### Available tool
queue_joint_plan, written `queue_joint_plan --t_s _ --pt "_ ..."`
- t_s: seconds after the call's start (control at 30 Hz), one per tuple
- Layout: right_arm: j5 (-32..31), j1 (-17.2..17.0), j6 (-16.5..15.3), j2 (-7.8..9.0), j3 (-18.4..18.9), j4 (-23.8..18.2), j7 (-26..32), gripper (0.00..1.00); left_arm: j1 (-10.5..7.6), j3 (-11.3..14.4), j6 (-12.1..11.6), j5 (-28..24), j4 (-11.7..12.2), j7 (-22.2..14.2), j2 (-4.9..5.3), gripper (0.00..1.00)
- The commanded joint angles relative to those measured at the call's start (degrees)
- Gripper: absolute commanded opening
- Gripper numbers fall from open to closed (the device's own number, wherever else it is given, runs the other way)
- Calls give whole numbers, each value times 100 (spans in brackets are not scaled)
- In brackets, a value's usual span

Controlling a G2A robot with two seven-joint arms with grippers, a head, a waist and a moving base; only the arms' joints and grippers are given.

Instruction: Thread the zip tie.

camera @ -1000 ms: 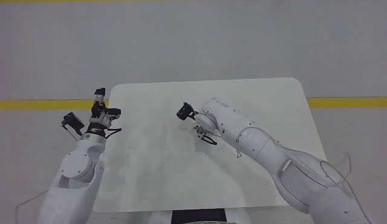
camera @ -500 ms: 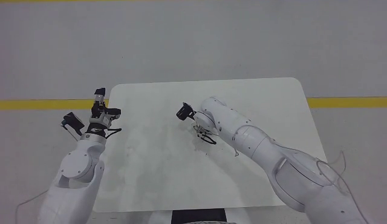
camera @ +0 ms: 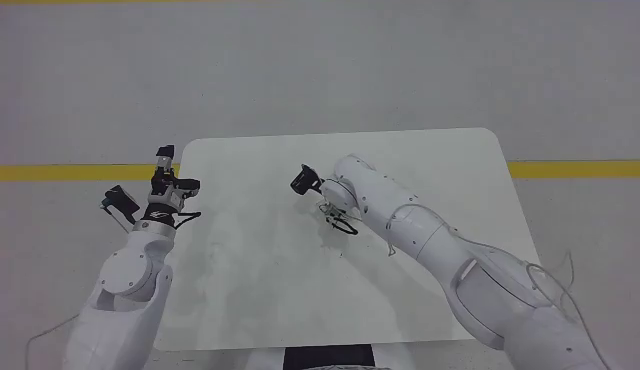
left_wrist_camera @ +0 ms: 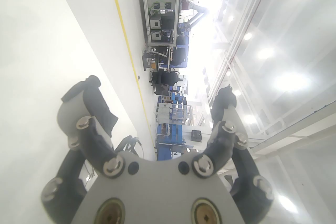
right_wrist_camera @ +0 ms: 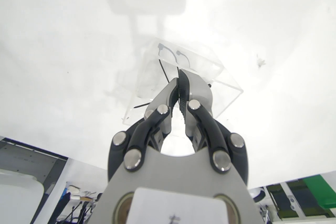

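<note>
**benchrat:** so where's the zip tie [right_wrist_camera: 163,70] sitting right now?

**loopy_k:** roughly mid tabletop [camera: 440,165], a bit toward the far side. The right pincer [right_wrist_camera: 179,77] has its pads squeezed tight together on it. You can see the thin black strand poking out just beside the tips. A second bit sticks out sideways lower down

**benchrat:** anything under it?

**loopy_k:** yeah, a clear block [right_wrist_camera: 227,84] lying on the tabletop, and the pincer tips are right over it, tilted down. There are two little black curls showing through the plastic on its far face. Can't tell if that's the tie itself inside it or just a reflection

**benchrat:** and the other arm?

**loopy_k:** the left pincer [left_wrist_camera: 158,88] is a bit farther back, at the tabletop's left edge, well apart from the block. Its fingers are spread wide with nothing between them, pointing away across the room

**benchrat:** past that?

**loopy_k:** just grey floor with a yellow line [camera: 570,168] running left to right behind the tabletop
</note>
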Motion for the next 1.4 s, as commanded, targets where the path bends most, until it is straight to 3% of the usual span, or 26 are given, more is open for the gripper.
queue_joint_plan --t_s 0.0,0.3,0.67,1.13,1.37 --pt "-19 -37 -46 42 67 -110 63 0 0 0 0 0 0 0 0 100" --pt "-26 -314 -477 312 492 -615 220 0 0 0 0 0 0 0 0 100" --pt "64 -805 -766 664 1188 -1363 28 0 0 0 0 0 0 0 0 100" --pt "508 -1193 -831 855 1768 -1819 -425 0 0 0 0 0 0 0 0 100" --pt "908 -1255 -640 878 1986 -1890 -619 0 0 0 0 0 0 0 0 100"
